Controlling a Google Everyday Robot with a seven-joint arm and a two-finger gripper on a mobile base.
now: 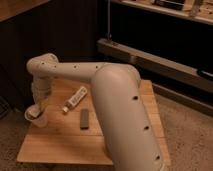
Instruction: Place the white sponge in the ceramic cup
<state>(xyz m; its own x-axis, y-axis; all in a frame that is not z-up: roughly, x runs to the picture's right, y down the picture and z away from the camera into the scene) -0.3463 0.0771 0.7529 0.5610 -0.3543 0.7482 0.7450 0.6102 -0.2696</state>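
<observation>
Down at the left edge of the wooden table (60, 145), the gripper (38, 107) hangs right at the ceramic cup (31, 118); how far open it is, or what it holds, cannot be told. Near them lie a white tube (75, 98) and a dark bar (85, 119).

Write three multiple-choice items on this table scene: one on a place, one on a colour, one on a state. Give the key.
1. Where does the ceramic cup stand? A. mid-table B. by the table's picture-left edge C. on the floor
2. What colour is the flat bar? A. red B. dark C. yellow
3. How is the white bottle placed? A. lying down B. upright C. inside the cup
Key: B, it sits at that edge under the pincer; B, it looks near black against the wood; A, its length rests on the tabletop.
</observation>
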